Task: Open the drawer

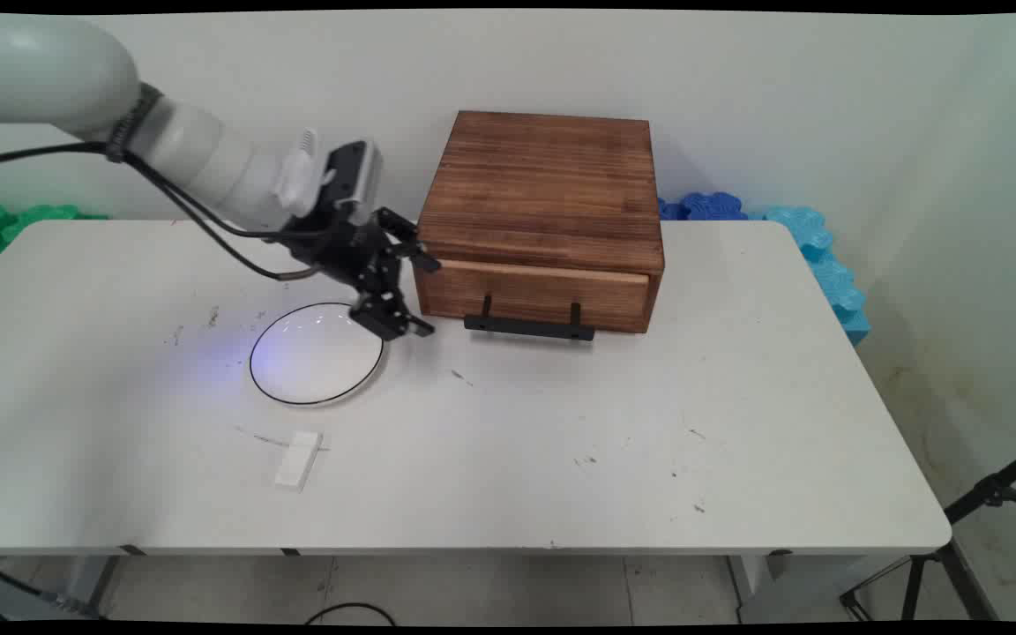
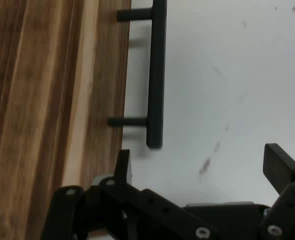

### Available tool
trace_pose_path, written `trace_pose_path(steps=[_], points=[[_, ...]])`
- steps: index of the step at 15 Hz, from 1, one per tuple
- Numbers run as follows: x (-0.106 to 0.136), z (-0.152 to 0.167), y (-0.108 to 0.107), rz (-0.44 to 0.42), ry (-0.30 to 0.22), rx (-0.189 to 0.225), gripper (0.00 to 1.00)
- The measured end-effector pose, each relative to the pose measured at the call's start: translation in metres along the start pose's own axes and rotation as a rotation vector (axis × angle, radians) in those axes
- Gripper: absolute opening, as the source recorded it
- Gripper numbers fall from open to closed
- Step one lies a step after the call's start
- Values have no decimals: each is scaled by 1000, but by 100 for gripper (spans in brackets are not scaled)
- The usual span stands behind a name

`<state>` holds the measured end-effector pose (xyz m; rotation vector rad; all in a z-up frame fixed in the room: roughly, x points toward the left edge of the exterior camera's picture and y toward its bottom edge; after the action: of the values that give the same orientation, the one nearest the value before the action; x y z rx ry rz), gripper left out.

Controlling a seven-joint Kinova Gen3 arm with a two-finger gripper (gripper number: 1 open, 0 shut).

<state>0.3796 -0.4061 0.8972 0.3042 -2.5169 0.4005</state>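
My black gripper [image 1: 424, 295] hangs open just left of a wooden drawer box [image 1: 543, 216], tilted on its side, with nothing between its fingers. One finger [image 1: 424, 262] lies close to the box's front left corner, the other [image 1: 415, 329] well above the table. In the hand view the box's wooden front [image 2: 47, 100] fills the left, and its black bar handle [image 2: 155, 75] stands off it, ahead of the fingers [image 2: 280, 165]. The drawer looks shut. A white plate with a thin dark rim [image 1: 316, 354] lies on the table just below and left of the gripper.
A small white block [image 1: 298, 459] lies near the table's front, below the plate. Blue foam shapes [image 1: 812, 256] sit behind the table at the right, green ones [image 1: 10, 225] at the left. A tripod leg [image 1: 975, 529] stands off the table's right corner.
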Motion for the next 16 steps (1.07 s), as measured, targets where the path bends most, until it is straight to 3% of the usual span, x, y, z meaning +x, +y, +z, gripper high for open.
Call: trace_pose_path(steps=[6,16], points=[[32,44,6,8,-14,21,100],[58,99,11,-7,-41,41,100]])
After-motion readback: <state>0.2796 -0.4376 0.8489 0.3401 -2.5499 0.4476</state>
